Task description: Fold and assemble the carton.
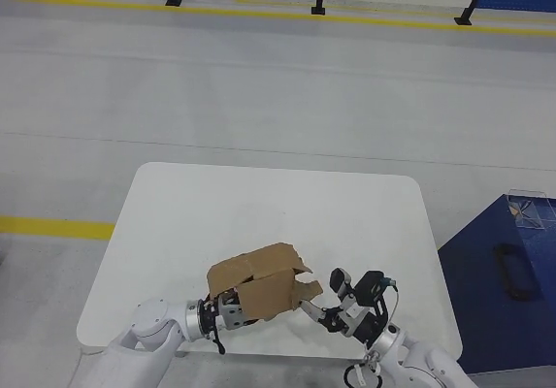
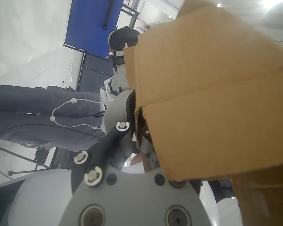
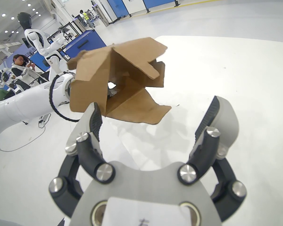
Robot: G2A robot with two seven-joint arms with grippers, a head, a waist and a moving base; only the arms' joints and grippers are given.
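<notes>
Carton: I see the carton (image 3: 122, 81) half folded, with its brown flaps loose and splayed. It hangs in the air over the near part of the table (image 1: 258, 204).
Left gripper: my left gripper (image 1: 231, 312) pinches the carton from the left end and carries it. In its own wrist view, cardboard hides most of the fingers.
Right gripper: my right gripper (image 3: 155, 102) is spread wide and holds nothing. It sits just beside the carton's open flaps. One fingertip overlaps the lowest flap's edge; I cannot tell whether they touch.
</notes>
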